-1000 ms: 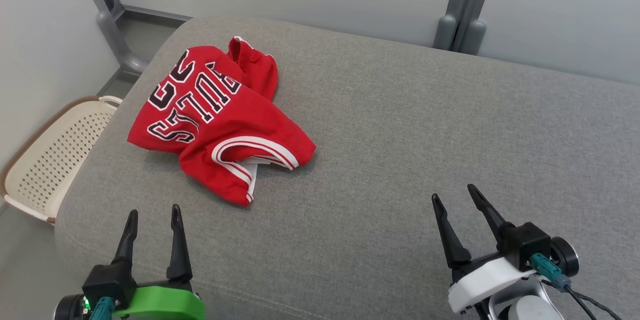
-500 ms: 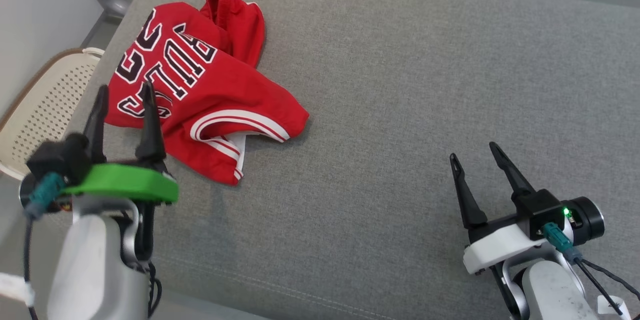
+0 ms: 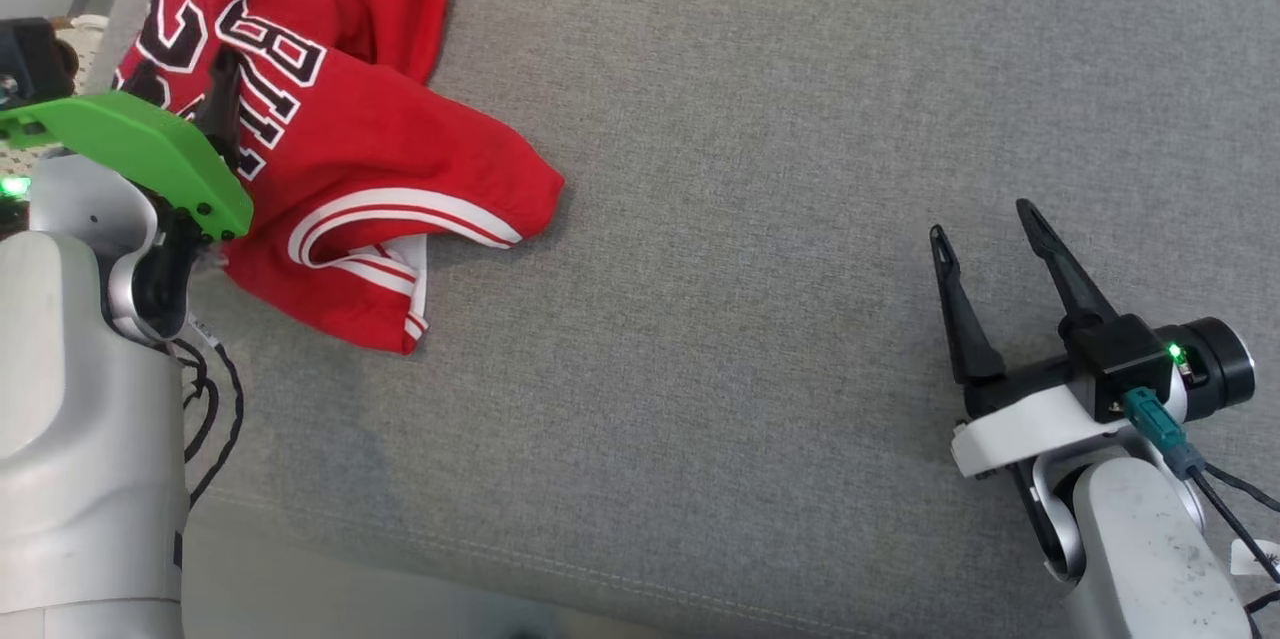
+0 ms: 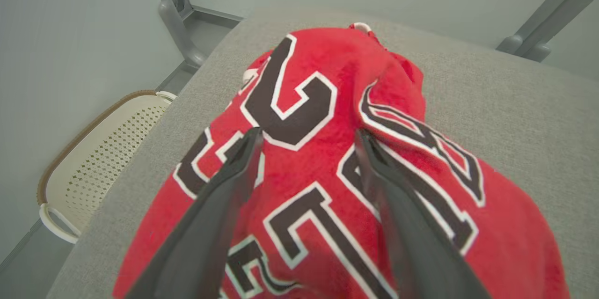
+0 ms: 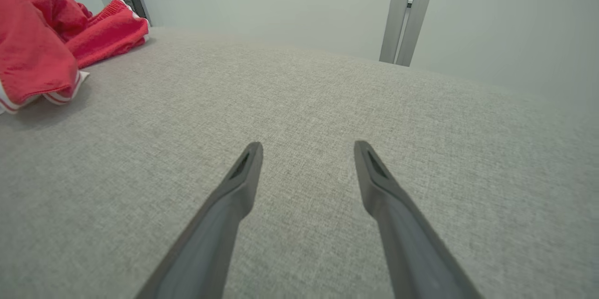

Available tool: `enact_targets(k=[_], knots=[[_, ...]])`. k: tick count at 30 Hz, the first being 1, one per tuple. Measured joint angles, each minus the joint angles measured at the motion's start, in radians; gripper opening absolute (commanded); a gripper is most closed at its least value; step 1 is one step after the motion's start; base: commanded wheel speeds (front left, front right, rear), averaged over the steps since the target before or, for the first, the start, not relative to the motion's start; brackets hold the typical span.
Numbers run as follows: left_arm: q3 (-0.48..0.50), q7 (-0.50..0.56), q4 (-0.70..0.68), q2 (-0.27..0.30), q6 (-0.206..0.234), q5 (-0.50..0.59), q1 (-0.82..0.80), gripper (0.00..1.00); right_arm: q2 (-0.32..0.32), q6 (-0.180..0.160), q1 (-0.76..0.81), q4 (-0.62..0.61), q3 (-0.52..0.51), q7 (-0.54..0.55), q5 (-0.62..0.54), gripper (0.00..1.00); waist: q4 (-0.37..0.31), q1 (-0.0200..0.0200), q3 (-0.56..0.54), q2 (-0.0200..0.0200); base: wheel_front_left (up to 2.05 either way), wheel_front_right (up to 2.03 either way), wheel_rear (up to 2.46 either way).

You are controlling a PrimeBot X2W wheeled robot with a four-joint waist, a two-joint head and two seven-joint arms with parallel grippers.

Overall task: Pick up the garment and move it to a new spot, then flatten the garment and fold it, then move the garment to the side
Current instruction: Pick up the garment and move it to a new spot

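A crumpled red basketball jersey with black-and-white lettering point(image 3: 380, 149) lies bunched near the far left corner of a grey fabric-covered table point(image 3: 750, 169), one white-striped armhole turned up toward the room. The robot's left hand point(image 4: 309, 136), on its green-capped wrist, hangs over the lettered chest with its two dark fingers spread wide and nothing between them. It looks lined up to pinch a fold there for the first lift. Whether the fingertips touch the cloth cannot be told.

The right hand point(image 3: 982, 222) waits well apart over bare table on the right, also released and empty, leaving a broad stretch of grey between it and the jersey, which would serve as the new spot.

A cream perforated plastic basket with a brown rim point(image 4: 93, 158) sits below the table's left edge, just beside the jersey's corner, and a grey metal frame post point(image 4: 175, 18) rises behind it. Neither blocks the reach. The likelier trouble is the loose heap itself, where a pinch may catch more than one layer.
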Motion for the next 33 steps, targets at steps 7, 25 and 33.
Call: enact_targets(k=[7,25,33], knots=[[-0.035,-0.004,0.141,-0.011,-0.007,-0.02,-0.004,1.0,-0.012,0.0,-0.013,-0.021,-0.014,0.0,-0.005,1.0,-0.02,0.0,0.068,0.0,0.0,0.0,0.0],[-0.116,-0.365,0.104,0.058,-0.013,-0.057,-0.013,0.0,0.018,0.0,-0.009,0.014,0.008,-0.002,0.012,1.0,-0.03,0.0,-0.005,0.0,0.0,0.0,0.0],[-0.136,-0.31,-0.204,0.113,-0.013,-0.086,0.029,0.0,0.038,0.0,-0.004,0.029,0.03,-0.002,0.039,1.0,-0.072,0.0,-0.109,0.0,0.0,0.0,0.0]])
